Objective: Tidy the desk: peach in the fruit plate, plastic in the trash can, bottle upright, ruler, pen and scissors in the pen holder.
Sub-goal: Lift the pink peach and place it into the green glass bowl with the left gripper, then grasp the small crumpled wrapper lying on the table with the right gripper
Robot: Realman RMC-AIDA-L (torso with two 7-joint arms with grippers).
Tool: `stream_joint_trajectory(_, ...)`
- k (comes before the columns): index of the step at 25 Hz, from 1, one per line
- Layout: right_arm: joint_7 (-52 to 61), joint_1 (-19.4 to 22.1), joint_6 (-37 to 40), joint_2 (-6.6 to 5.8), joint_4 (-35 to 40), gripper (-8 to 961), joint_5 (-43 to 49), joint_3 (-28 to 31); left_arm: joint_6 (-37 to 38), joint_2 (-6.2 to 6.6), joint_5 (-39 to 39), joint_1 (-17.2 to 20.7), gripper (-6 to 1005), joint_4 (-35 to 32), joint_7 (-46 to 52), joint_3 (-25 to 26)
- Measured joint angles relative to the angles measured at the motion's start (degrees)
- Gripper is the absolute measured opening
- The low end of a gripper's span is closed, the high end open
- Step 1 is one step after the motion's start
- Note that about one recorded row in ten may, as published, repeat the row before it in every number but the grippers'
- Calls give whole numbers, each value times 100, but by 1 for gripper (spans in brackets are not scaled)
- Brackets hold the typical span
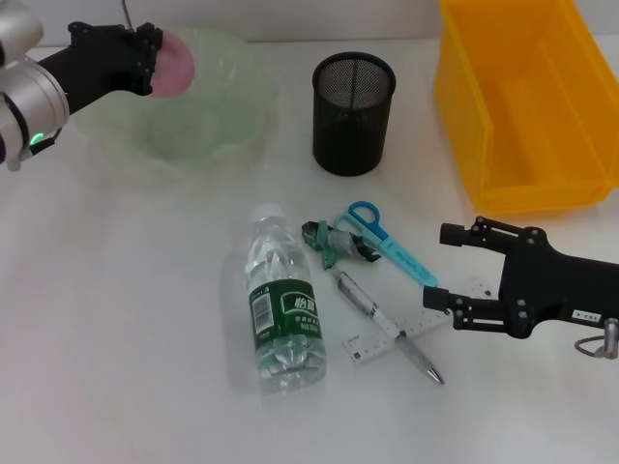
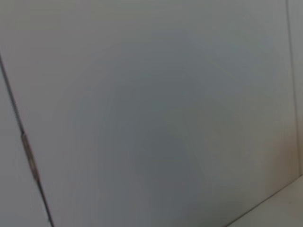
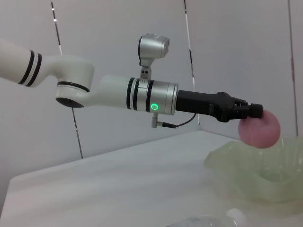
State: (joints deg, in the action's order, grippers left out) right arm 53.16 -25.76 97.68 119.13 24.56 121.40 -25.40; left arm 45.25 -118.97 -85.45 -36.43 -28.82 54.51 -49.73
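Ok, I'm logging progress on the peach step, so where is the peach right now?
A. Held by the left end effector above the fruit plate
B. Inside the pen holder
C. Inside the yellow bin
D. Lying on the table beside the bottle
A: the left end effector is shut on the pink peach, which hangs just over the rim of the pale green fruit plate, as the right wrist view confirms.
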Motion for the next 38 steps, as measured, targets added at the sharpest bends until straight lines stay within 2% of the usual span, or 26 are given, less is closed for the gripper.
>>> stream_joint_trajectory(5,59,45,-7,-4,32,818,-3,0,-77,-13,290,-19,111,117,3,-19)
stream_joint_trajectory(11,326,74,41,-26,215,818,-95,-4,252,8,415,74,300,120,-14,-41)
stream_joint_trajectory(13,664,74,51,-24,466,818,-102,-11,492,31,377,171,396,100,-7,-170)
stream_joint_trajectory(16,1989,27,176,-15,1398,817,-102,-113,1141,58,359,570,540,-94,45,-526)
stream_joint_trajectory(17,2418,16,239,-14,1716,817,-97,-194,1362,58,364,708,560,-170,18,-570)
stream_joint_trajectory(18,3104,-14,352,-18,2256,817,-88,-370,1776,57,377,980,581,-258,-94,-605)
stream_joint_trajectory(21,4548,-111,481,-35,3378,817,0,-1021,2517,60,401,1329,642,-287,-356,-591)
stream_joint_trajectory(22,5076,-185,483,-39,3790,817,117,-1283,3051,71,394,1544,662,-284,-559,-595)
stream_joint_trajectory(26,6582,-659,456,-28,4782,816,871,-2149,3749,91,286,1869,744,-278,-726,-615)
stream_joint_trajectory(30,7366,-1407,441,-38,4972,816,1734,-2863,3792,86,75,2075,842,-253,-718,-590)
stream_joint_trajectory(33,7494,-1876,372,-30,4812,816,2231,-3362,3751,77,63,2140,842,-180,-756,-604)
stream_joint_trajectory(38,7433,-2144,-285,-3,4455,816,2501,-4723,3703,74,63,2159,841,-82,-776,-578)
